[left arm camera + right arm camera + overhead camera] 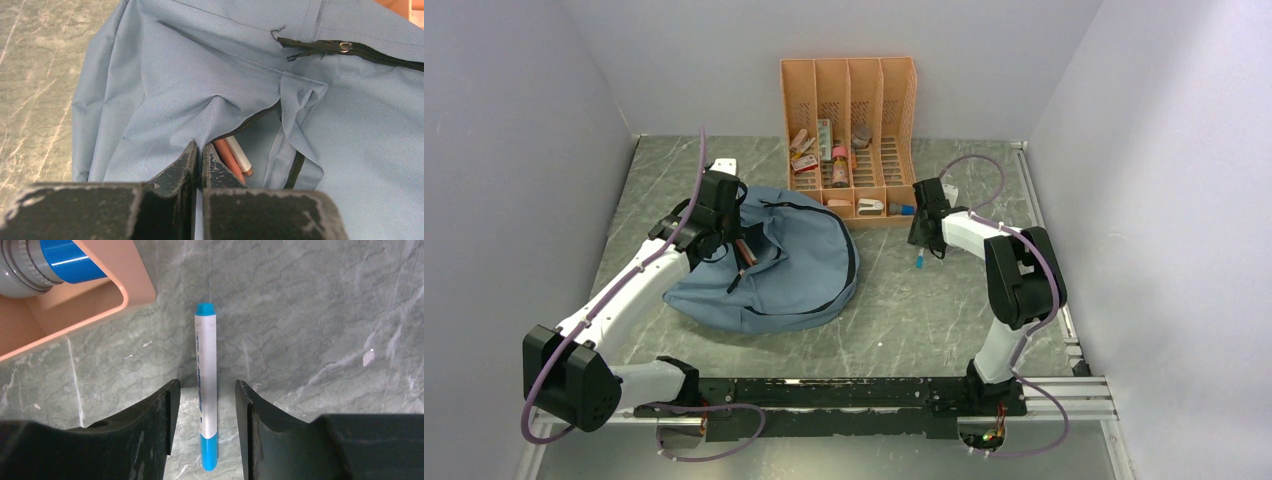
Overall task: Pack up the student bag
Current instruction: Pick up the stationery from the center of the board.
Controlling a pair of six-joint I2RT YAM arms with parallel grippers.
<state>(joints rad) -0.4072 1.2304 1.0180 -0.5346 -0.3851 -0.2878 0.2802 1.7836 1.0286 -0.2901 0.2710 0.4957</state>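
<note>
The student bag (794, 265), dusty-blue fabric with black zip trim, lies flat left of centre. My left gripper (724, 235) is shut on a fold of its fabric (150, 115) at the edge of an open pocket, the jaws (201, 147) pinched tight. Two pens (235, 157), one reddish and one white, poke out of that pocket. My right gripper (204, 390) stands open just over the table, its fingers apart on either side of a white marker (206, 365) with blue ends. The marker (918, 260) lies on the table in front of the organizer.
An orange slotted file organizer (849, 130) stands at the back centre with several small items in its slots. Its corner (75, 315) and a blue-grey cylinder (45, 260) lie close to the marker's far-left side. Grey walls enclose the table.
</note>
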